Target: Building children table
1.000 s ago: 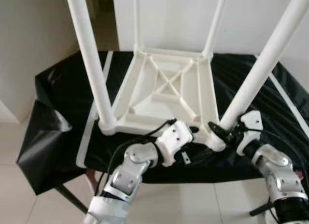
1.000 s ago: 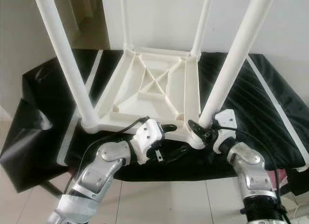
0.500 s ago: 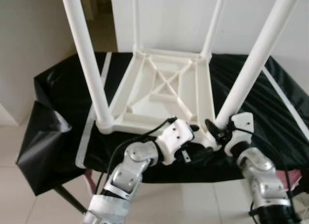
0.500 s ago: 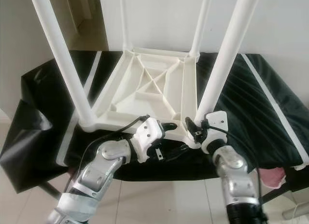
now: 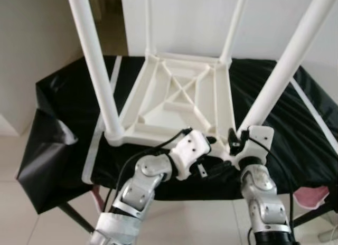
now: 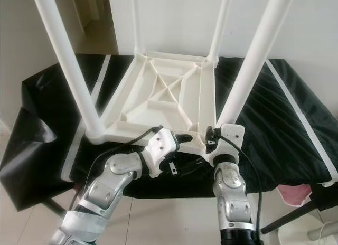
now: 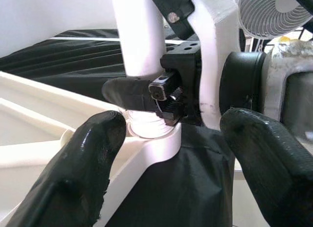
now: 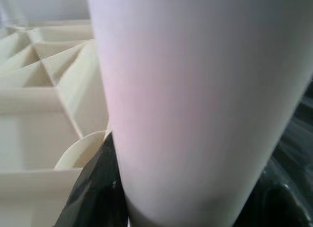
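Table (image 5: 182, 100), white plastic, lies upside down on a black cloth (image 5: 68, 92) that covers a stand against a pale wall. Its ribbed underside faces up, and four white legs rise from its corners: two far ones, thin in the head views, and two near ones, the near left leg (image 5: 95, 63) and the near right leg (image 5: 282, 71), which leans outward to the right as it goes up.

The right gripper (image 5: 236, 141) is at the foot of the near right leg, where it enters its corner socket. In the right wrist view the leg (image 8: 195, 104) is pressed close to the camera with a black finger (image 8: 95, 192) against its side, so the fingers look closed around the leg, gripping it.

The left gripper (image 5: 208, 150) sits at the table's near edge, just left of the same corner. In the left wrist view its two black fingers (image 7: 73, 178) stand wide apart, holding nothing, with the socket and the right gripper between and beyond them.

Pale floor tiles (image 5: 31, 224) show below the cloth.
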